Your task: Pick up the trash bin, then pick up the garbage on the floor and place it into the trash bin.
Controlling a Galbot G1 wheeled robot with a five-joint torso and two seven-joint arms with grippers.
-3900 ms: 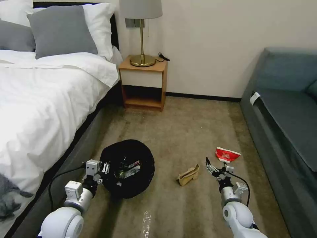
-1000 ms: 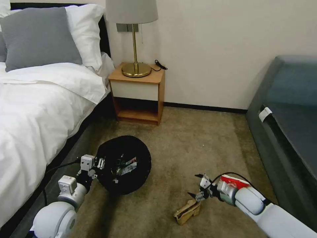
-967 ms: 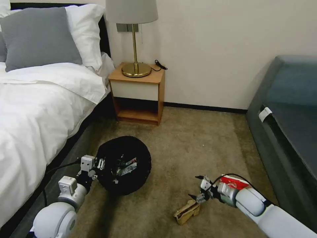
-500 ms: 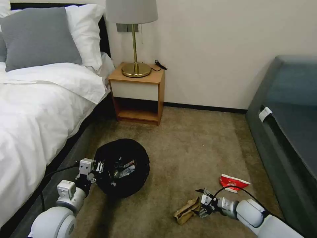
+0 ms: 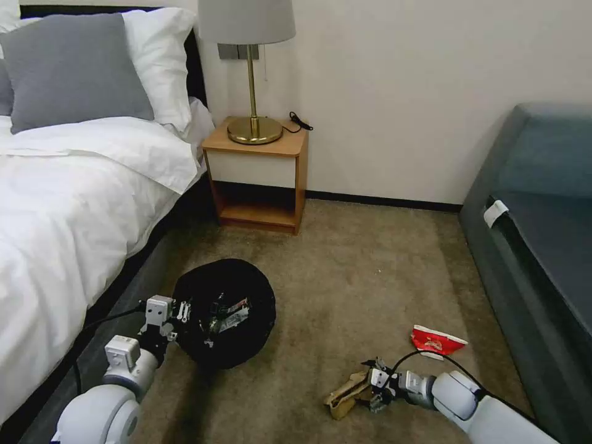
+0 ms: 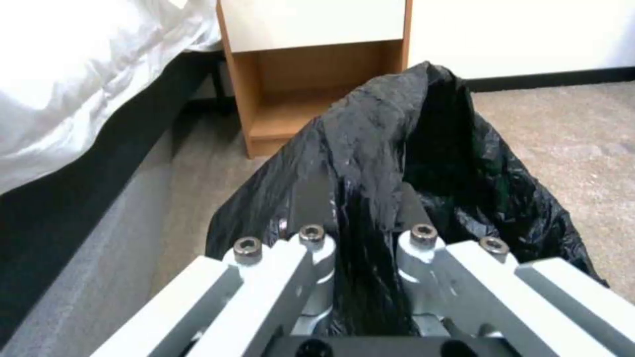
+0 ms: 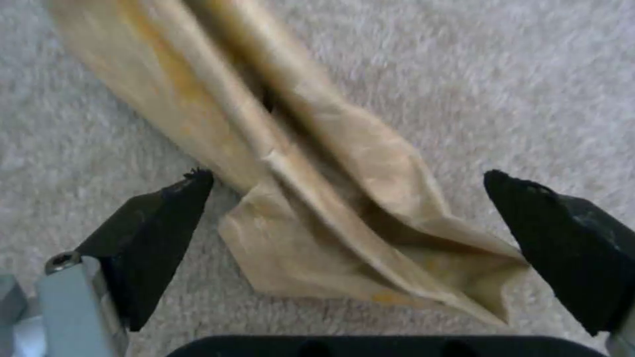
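From the head view, the left gripper [image 5: 185, 316] holds the trash bin [image 5: 225, 311] by its rim beside the bed [image 5: 68, 203], while the right gripper [image 5: 373, 390] is low over the tan carton [image 5: 346, 394] on the floor [image 5: 345, 277]; the red packet [image 5: 436, 341] lies near.

Left wrist view: fingers [image 6: 311, 208] clamp the black liner.

Right wrist view: 2 fingers [image 7: 156, 223] spread, straddling the carton's end. This looks like the pick; closing comes next.

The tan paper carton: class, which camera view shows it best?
The right wrist view: the crumpled tan carton lies close up between the open right gripper's fingers. The head view shows it small on the carpet; the left wrist view faces the trash bin.
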